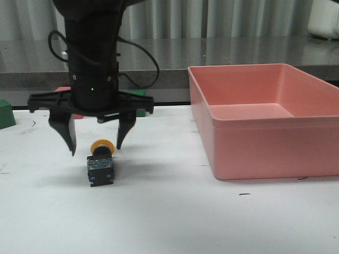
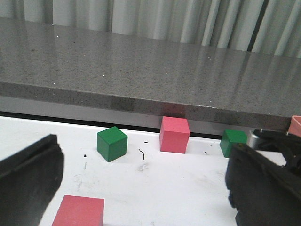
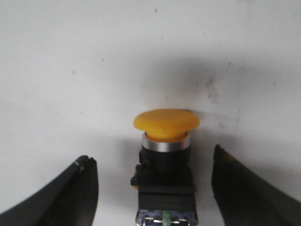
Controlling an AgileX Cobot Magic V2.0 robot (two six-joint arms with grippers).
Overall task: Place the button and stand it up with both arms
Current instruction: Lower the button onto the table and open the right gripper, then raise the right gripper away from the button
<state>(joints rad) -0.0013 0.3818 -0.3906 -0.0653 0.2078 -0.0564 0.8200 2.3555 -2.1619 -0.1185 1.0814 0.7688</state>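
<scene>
The front view gives me the overall layout: the white table (image 1: 175, 222), a large pink bin (image 1: 265, 119) standing on its right half, and the right arm (image 1: 94, 58) hanging down over the left half. The right gripper (image 1: 95, 148) has its jaws spread wide apart, one on each side of the button (image 1: 100, 164) and touching neither side. The button lies on its side on the table, well apart from the bin, its blocky black base toward the front camera and its yellow-orange cap pointing away. Only the right wrist view resolves the detail: the button (image 3: 164, 155) rests between the two dark fingers (image 3: 70, 193) with clear table on both sides, and a silver ring shows under the cap. The left wrist view best shows the far strip of table beneath the grey counter (image 2: 141, 70). There I see the left gripper (image 2: 146, 207) with its fingers (image 2: 28, 183) wide apart and holding nothing. Beyond it stand a red cube (image 2: 175, 134), a green cube (image 2: 112, 143), a second green cube (image 2: 233, 141) partly hidden behind dark hardware, and a nearer red cube (image 2: 79, 211). In the front view these cubes are mostly blocked by the right arm.
</scene>
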